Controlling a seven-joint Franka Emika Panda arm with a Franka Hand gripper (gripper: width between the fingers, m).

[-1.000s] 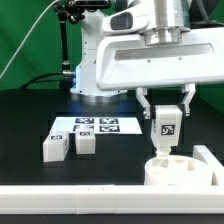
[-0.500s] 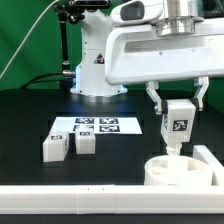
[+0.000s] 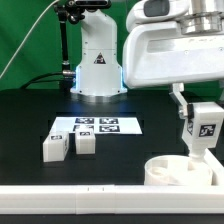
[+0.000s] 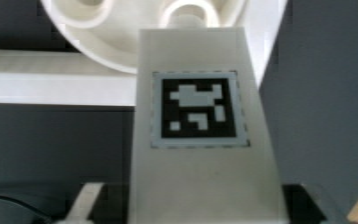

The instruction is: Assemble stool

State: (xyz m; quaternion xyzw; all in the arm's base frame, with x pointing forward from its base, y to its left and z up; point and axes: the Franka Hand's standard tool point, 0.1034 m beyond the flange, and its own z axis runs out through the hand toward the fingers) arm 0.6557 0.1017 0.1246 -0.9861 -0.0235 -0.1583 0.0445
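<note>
Stool leg [image 4: 194, 110] in gripper [image 3: 203, 116], seat [image 4: 101, 38] half hidden behind it

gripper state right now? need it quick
Gripper: jaws closed on a white stool leg, which is held upright off the table.

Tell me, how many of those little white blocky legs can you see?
3. Two legs sit side by side on the table by the marker board. The gripper holds the third leg over by the round seat. Others may be hidden.
</note>
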